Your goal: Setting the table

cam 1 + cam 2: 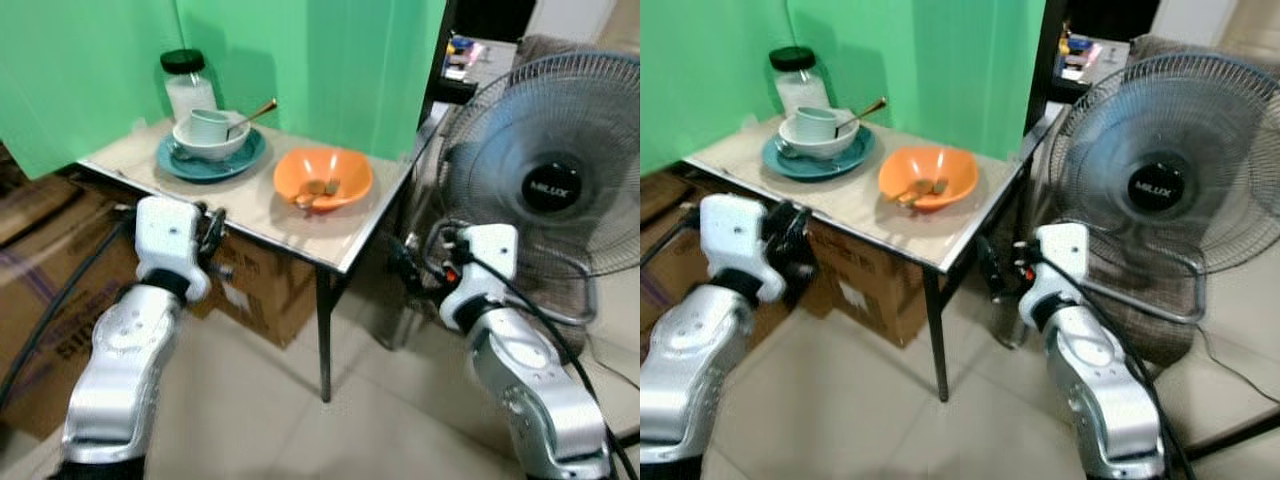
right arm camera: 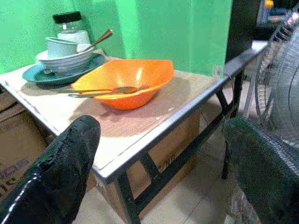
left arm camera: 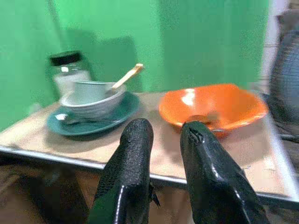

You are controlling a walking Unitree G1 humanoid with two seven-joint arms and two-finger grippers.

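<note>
A small table [image 1: 262,212] stands against a green backdrop. On it an orange bowl [image 1: 323,178] holds cutlery [image 2: 100,90]. To its left a teal plate [image 1: 213,164] carries a white bowl [image 1: 208,143] with a pale cup [image 1: 209,123] and a gold-handled spoon [image 1: 253,113] in it. A glass jar [image 1: 188,86] with a black lid stands at the back. My left gripper [image 1: 212,233] hovers just before the table's front edge, fingers [image 3: 135,140] a narrow gap apart, holding nothing. My right gripper [image 2: 159,126] is wide open and empty, raised beside the table's right corner.
A large standing fan [image 1: 552,185] is close on my right, its cage beside the right arm. Cardboard boxes [image 1: 252,290] sit under and left of the table. Pale tiled floor [image 1: 260,410] lies between my arms. A black table leg [image 1: 324,330] stands ahead.
</note>
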